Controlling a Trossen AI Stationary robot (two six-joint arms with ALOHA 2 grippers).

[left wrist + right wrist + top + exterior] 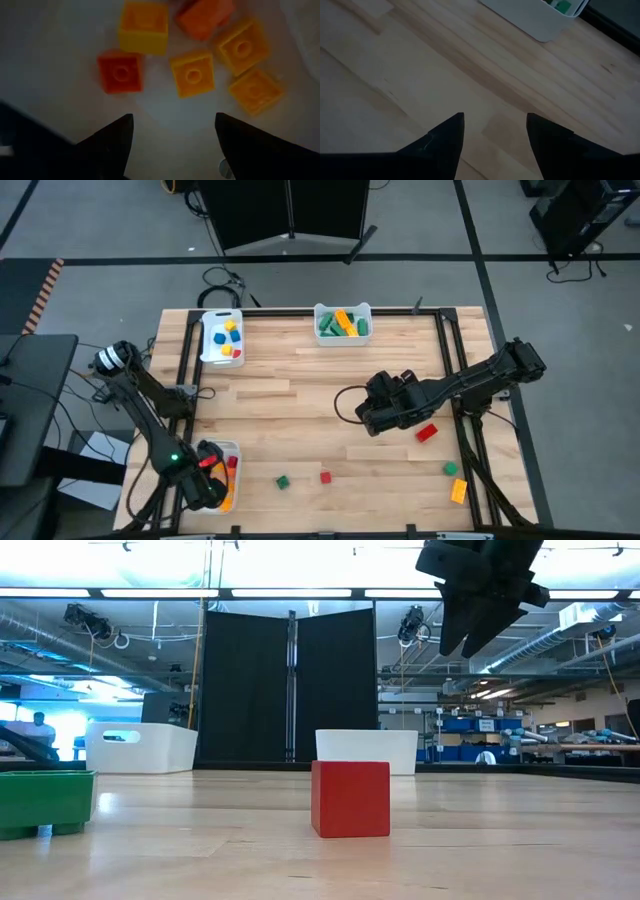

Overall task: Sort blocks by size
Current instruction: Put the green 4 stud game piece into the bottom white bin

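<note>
The left gripper (172, 135) hangs low inside the white rectangular plastic tray at the table's seven o'clock corner (234, 448), its two dark fingers (112, 142) spread apart with nothing between them. Just beyond its tips lie the small studded plastic bricks already dropped there: a red one (120, 73), a yellow one (143, 27) and several orange ones (193, 73). To my eye this is the tail of a drop-off into that tray.

The right gripper (495, 132) hovers above bare planks of the light wooden table (300, 395) a little to the three o'clock side of centre, fingers parted and empty. Nearest it, at about its four o'clock, sits a loose red plastic brick (427, 432). Farther towards five o'clock lie a small green brick (450, 468) and an orange brick (458, 490); along the six o'clock edge sit another small green brick (283, 480) and a small red cube-shaped brick (325, 476).

At twelve o'clock a white tray (343, 309) holds green and orange bricks, and at eleven o'clock another white tray (207, 340) holds blue, yellow and red ones.

So sorting is well along, with five bricks left loose. I judge the next move belongs to the left arm, still busy at its tray, while the right arm stays where it is and leaves the nearby red brick alone.
</note>
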